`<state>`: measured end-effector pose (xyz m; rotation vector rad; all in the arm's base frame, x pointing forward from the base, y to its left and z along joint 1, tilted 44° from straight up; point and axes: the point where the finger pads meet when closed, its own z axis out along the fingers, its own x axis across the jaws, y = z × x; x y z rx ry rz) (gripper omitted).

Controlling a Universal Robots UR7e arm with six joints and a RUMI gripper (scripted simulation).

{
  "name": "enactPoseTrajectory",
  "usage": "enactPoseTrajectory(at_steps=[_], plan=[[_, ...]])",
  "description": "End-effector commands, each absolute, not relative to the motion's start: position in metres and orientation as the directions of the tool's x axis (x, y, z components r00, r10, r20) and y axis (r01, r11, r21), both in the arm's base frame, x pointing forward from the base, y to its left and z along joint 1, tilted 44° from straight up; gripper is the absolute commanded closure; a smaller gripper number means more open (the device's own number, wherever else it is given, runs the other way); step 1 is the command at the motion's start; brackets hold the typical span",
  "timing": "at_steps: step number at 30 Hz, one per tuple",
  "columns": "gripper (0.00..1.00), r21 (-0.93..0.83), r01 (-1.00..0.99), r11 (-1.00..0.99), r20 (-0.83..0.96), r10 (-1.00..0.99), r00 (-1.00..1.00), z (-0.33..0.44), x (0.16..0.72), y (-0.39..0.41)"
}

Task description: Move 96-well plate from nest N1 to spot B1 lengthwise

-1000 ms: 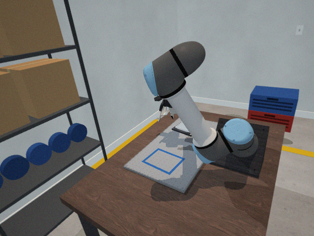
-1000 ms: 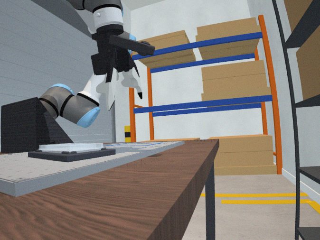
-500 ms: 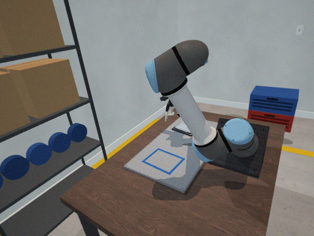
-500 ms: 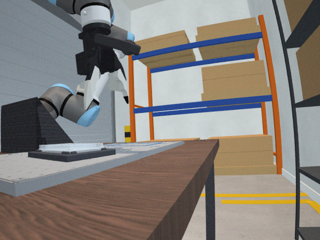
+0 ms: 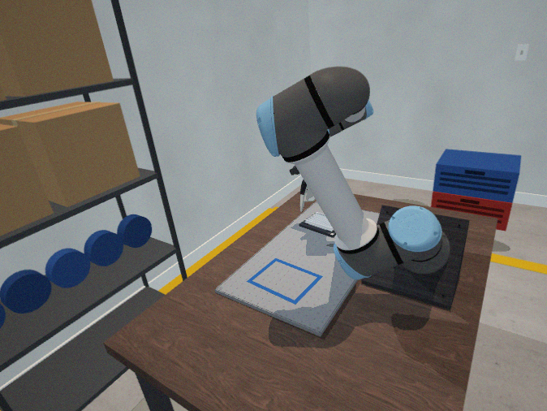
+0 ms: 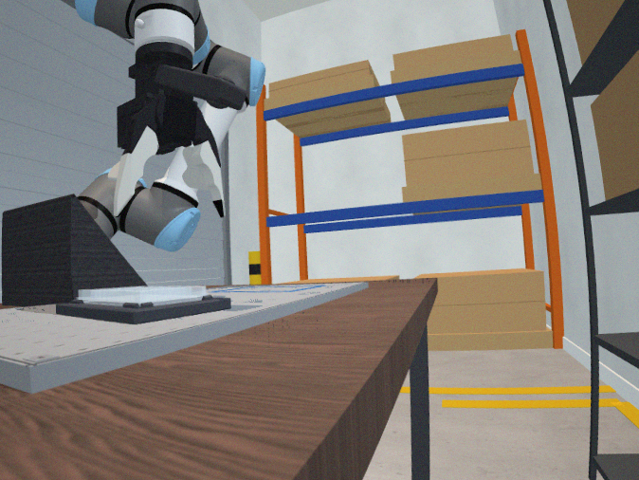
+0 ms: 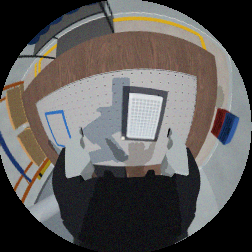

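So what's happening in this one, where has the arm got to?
A single arm has its gripper open and empty, hanging above the 96-well plate, clear of it. The plate lies flat in the dark plate nest on the grey perforated board. The blue taped outline farther along that board has nothing in it. In the wrist view the plate lies between the two fingers, so a descent to grasp looks likely next.
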<state>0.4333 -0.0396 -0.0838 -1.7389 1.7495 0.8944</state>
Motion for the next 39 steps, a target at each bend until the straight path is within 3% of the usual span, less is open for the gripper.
enactPoseTrajectory(at_steps=[1,39], plan=[[0.00,0.098,-0.995,-0.029,-0.732,-0.679,-0.052,-0.099,0.425,-0.053],[0.00,0.105,-0.994,-0.012,-0.690,-0.721,-0.065,-0.129,0.412,-0.055]])
